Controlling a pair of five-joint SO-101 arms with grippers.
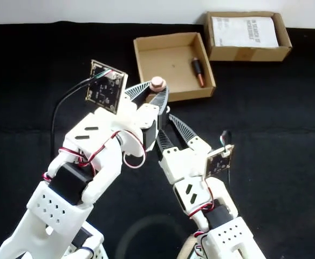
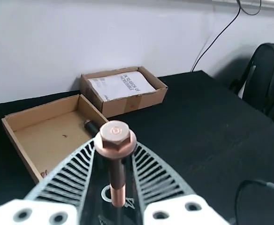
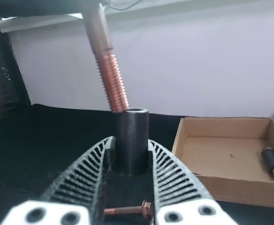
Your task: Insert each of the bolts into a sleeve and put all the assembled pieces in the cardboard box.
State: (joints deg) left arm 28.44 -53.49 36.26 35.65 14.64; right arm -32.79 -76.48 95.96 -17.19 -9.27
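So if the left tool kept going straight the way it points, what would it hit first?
Probably the white wall behind the table, past the low cardboard box; depth is unclear.

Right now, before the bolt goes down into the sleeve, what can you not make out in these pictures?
1. High view: the left gripper and its bolt cover the sleeve, so their alignment is hidden.
2. Right wrist view: the bolt's tip sits at the sleeve's rim; inside the bore or beside it, I cannot tell. The top edge cuts off its head.
3. Same view: the right gripper hides one end of the loose bolt.
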